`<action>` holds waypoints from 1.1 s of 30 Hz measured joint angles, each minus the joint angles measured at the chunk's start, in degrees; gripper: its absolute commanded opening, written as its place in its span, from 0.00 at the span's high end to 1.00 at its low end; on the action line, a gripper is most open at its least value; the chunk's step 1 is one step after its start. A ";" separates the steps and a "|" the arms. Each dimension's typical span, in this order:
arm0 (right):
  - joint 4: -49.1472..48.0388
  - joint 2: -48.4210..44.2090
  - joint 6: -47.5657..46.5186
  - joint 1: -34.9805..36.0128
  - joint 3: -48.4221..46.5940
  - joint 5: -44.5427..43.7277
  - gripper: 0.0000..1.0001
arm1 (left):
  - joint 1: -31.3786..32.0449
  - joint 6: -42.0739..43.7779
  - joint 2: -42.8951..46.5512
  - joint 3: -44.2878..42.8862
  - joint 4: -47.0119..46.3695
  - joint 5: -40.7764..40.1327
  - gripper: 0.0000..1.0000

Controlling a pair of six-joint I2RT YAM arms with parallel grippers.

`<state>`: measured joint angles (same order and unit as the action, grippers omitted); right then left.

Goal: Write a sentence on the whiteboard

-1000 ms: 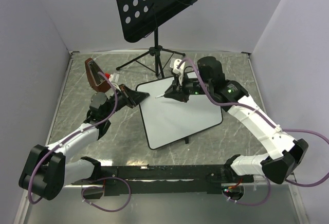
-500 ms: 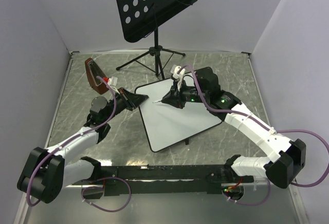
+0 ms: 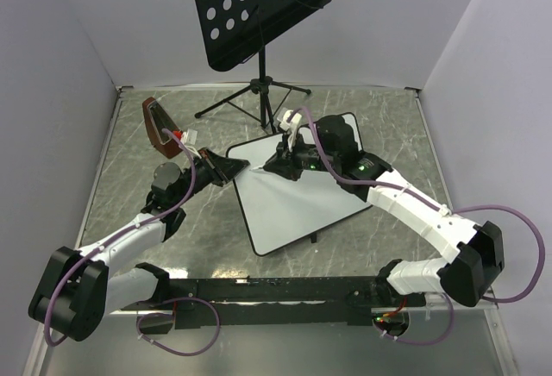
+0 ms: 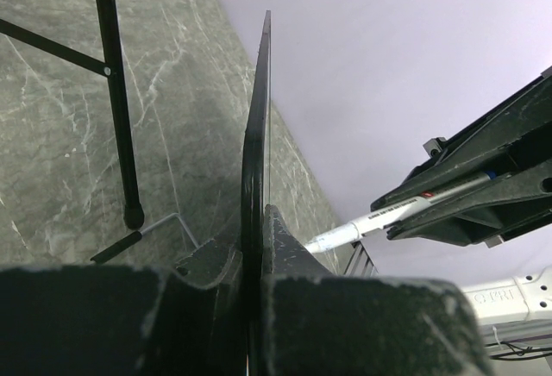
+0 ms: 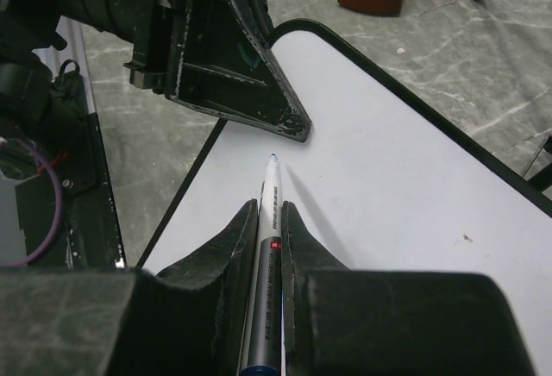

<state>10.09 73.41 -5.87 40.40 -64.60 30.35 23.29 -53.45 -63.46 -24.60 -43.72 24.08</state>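
Note:
The whiteboard [image 3: 297, 199] lies tilted on the marble table, and its visible face is plain white. The sentence is not written yet. My left gripper [image 3: 235, 166] is shut on the board's left corner. In the left wrist view the board [image 4: 256, 126] stands edge-on between the fingers of that gripper [image 4: 259, 221]. My right gripper [image 3: 278, 166] is shut on a white and grey marker [image 5: 269, 221], whose tip points at the board [image 5: 405, 186] close to the left gripper [image 5: 233, 65]. Whether the tip touches the board I cannot tell. The marker [image 4: 388, 218] also shows in the left wrist view.
A black perforated music stand [image 3: 259, 9] rises at the back, and its tripod legs [image 3: 254, 96] reach close to the board's far edge. A brown-red block [image 3: 159, 128] stands at the left, behind my left arm. Grey walls close in the table.
My right gripper has carried the marker leftward across the board, toward the corner held by my left gripper. The left arm has barely moved.

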 measured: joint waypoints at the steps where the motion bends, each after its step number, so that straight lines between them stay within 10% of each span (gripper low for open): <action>1: -0.09 0.11 0.07 0.02 0.00 -0.24 1.00 | 0.00 -0.02 0.00 0.00 0.00 0.00 0.99; 33: 0.55 0.55 -1.70 1.09 2.27 -0.37 1.00 | 0.04 0.00 -0.11 0.00 -0.09 -0.17 0.99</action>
<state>10.63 73.95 -7.57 41.50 -62.33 29.98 23.33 -53.45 -63.57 -24.60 -43.81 23.90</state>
